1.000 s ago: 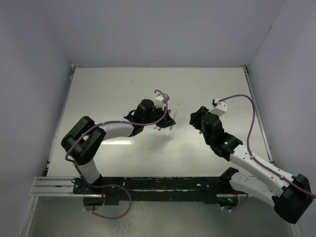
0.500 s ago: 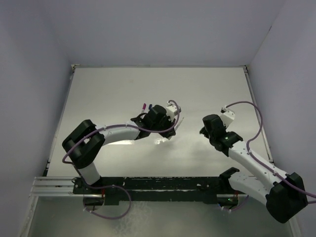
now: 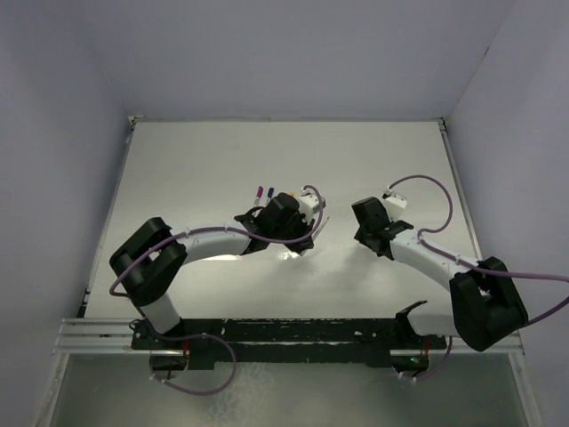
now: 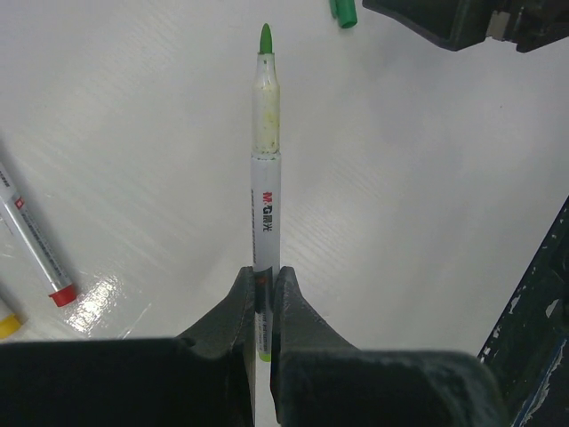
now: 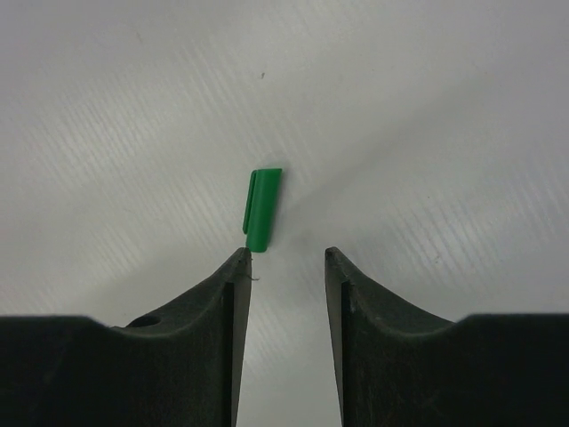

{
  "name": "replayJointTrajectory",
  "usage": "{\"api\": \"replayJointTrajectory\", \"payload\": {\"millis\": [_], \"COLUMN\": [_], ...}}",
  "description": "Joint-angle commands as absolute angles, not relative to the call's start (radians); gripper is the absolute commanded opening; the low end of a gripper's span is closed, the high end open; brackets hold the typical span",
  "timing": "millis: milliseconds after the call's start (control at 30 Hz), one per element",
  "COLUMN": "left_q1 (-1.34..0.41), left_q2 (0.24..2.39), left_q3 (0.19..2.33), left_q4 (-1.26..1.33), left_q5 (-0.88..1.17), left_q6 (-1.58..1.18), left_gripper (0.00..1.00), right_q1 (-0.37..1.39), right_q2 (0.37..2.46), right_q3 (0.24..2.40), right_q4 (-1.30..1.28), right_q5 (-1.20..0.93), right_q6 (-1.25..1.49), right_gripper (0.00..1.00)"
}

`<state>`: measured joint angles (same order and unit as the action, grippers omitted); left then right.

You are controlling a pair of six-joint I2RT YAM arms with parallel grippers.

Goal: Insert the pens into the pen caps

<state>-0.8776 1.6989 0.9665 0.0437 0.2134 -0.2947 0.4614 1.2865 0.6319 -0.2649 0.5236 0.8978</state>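
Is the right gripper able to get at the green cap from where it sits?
Probably yes: the green cap lies just ahead of the open right gripper, nearer one finger, with nothing between.

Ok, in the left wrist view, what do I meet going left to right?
Red-ended pen lying on the table → green-tipped pen gripped in the left claw → green cap at the top edge → dark body of the right arm.

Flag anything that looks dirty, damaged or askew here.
The green-tipped pen clamped in the left end effector has yellow-green ink smeared over its neck, just below the tip. The green cap lies off-centre before the open right end effector, close to one fingertip rather than midway. Nothing else stands out.
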Motion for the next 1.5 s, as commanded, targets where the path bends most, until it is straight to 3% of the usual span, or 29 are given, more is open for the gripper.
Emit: {"api": "replayJointTrajectory", "payload": {"millis": [0,1333,1467], "left_q1": [-0.875,-0.875,-0.876], "left_q2": [1.641,1.691,1.691], "left_q3": [0.952,0.960,0.963], "left_q4": [0.093,0.130,0.130], "left_q5": [0.212,0.282,0.282], "left_q6": [-0.276,-0.300,-0.299], "left_gripper": [0.00,0.00,0.00], "right_q1": [0.448,0.388,0.388], "right_q2": [1.325,1.522,1.537], "right_q3": [0.695,0.724,0.720], "right_q4": [-0.199,-0.123,-0.125], "right_q5": [0.522,0.459,0.451], "right_q6": [0.872,0.836,0.842], "right_gripper": [0.41,0.33,0.27]}}
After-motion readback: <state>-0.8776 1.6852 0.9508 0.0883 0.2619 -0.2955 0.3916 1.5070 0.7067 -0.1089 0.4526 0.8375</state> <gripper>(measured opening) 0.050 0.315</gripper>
